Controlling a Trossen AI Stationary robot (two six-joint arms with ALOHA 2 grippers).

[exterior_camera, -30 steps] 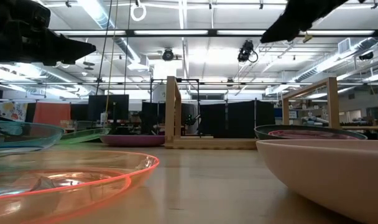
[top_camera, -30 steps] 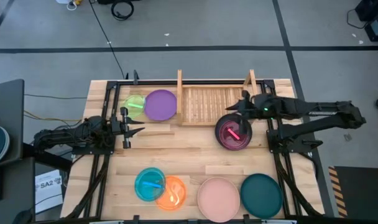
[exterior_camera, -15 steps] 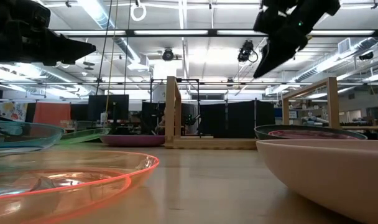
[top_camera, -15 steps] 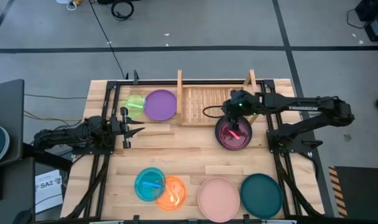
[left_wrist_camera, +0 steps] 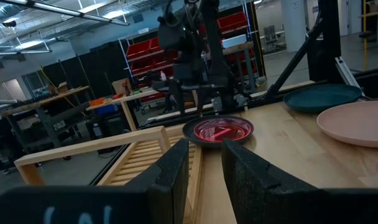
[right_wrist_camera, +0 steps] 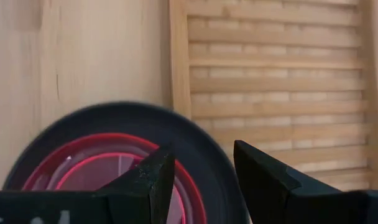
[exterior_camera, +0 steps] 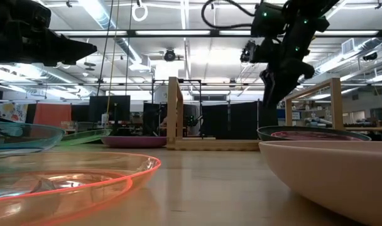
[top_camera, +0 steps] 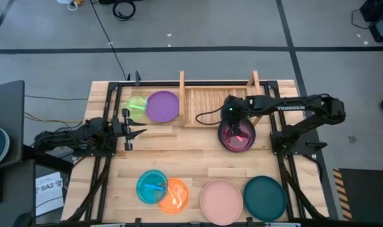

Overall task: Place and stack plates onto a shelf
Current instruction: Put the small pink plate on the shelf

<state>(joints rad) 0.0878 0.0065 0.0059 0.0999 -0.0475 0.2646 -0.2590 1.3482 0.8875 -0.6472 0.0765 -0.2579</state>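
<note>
High view has my right gripper point(top_camera: 228, 118) lowered and turned over the last second, now sitting at about 11 o'clock on the black plate point(top_camera: 237, 136), which lies just in front of the shelf point(top_camera: 218, 104) with the red plate point(top_camera: 237, 133) nested inside. From the right wrist, the fingers point(right_wrist_camera: 156, 180) are spread a little, straddling the black plate's rim point(right_wrist_camera: 204, 155), touching nothing that I can see. I read this as lining up a rim grab; the shelf is bare so far. My left gripper point(top_camera: 130, 130) waits at 9 o'clock, fingers slightly apart.
</note>
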